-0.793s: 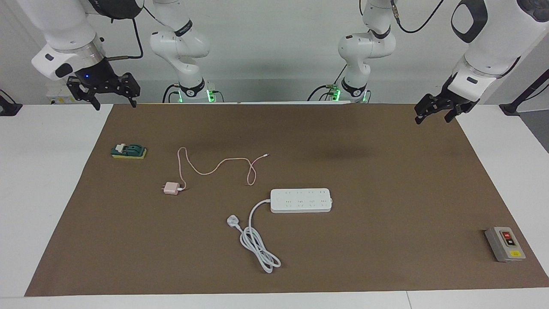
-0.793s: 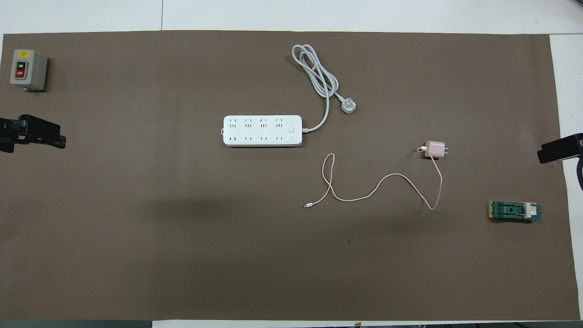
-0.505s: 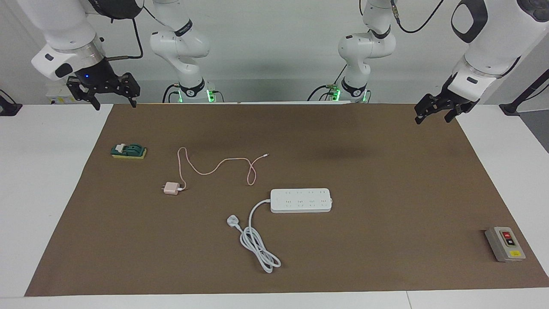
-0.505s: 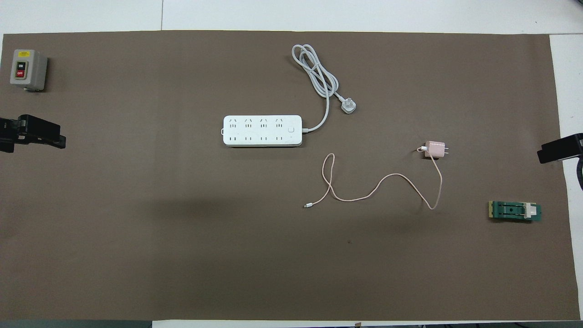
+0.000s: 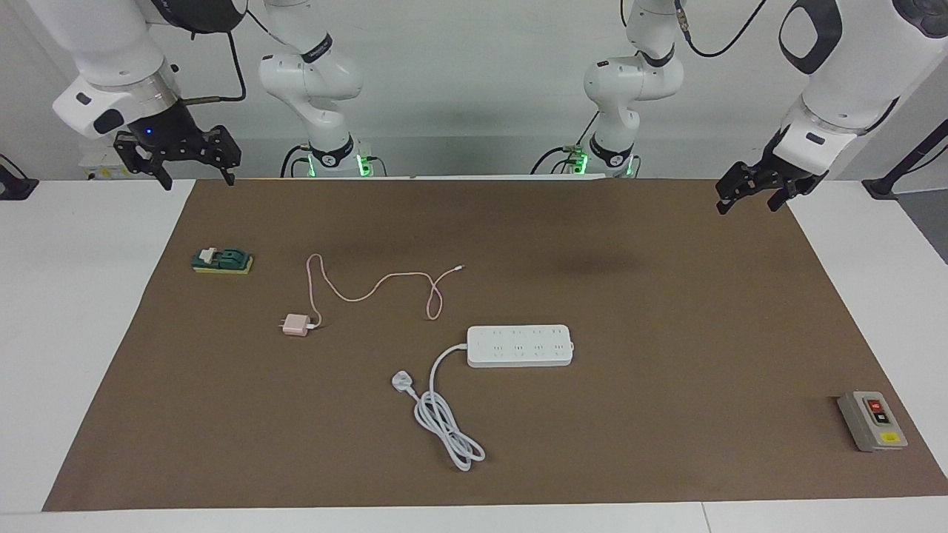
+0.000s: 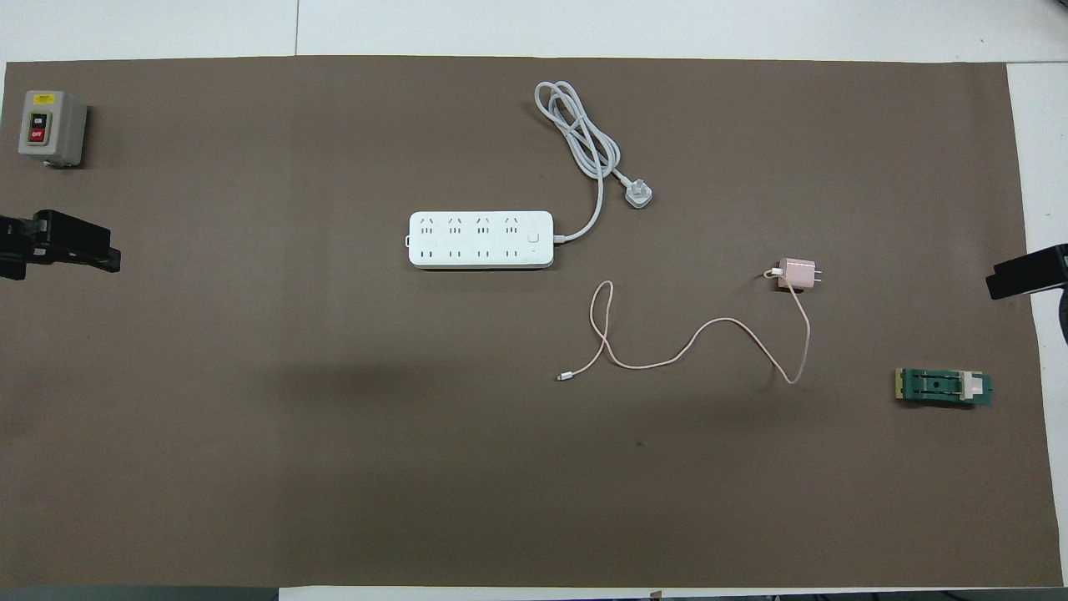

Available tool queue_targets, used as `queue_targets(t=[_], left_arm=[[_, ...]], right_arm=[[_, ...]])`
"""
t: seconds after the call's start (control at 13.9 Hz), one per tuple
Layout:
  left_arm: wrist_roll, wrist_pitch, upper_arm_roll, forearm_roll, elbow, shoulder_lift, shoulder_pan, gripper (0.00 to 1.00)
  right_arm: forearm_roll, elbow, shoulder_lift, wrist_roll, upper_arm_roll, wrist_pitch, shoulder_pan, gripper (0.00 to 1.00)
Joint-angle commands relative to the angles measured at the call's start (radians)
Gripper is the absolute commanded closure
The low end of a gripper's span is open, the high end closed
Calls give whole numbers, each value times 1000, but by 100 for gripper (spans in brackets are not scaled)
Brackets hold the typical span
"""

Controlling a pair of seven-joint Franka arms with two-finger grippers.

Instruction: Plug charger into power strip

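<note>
Nothing is started. The right gripper [image 5: 180,164], fingers spread and empty, hangs by the middle of the mat's short edge at its own end. The charger [image 5: 295,324] lies toward that end, plugged into nothing; the power strip [image 5: 520,345] lies mid-table. The left gripper [image 5: 749,194], also parted, waits by the middle of the opposite edge. Next: grasp the charger. No containers.

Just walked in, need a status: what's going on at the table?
Nothing is being handled yet. Both arms wait at the short edges of the mat: the right claw open by the middle of the right arm's edge, the left claw by the middle of the left arm's edge. The pink charger lies unplugged on the mat, apart from the power strip, toward the right arm's end.
</note>
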Motion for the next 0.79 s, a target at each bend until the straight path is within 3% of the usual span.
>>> queue_targets(t=[0.0, 0.72], left_arm=[[-12, -3, 7, 2, -27, -27, -8, 0], [-12, -3, 7, 4, -27, -27, -8, 0]], right_arm=[[6, -17, -6, 29, 6, 28, -22, 0], [133, -127, -3, 601, 6, 94, -45, 0]])
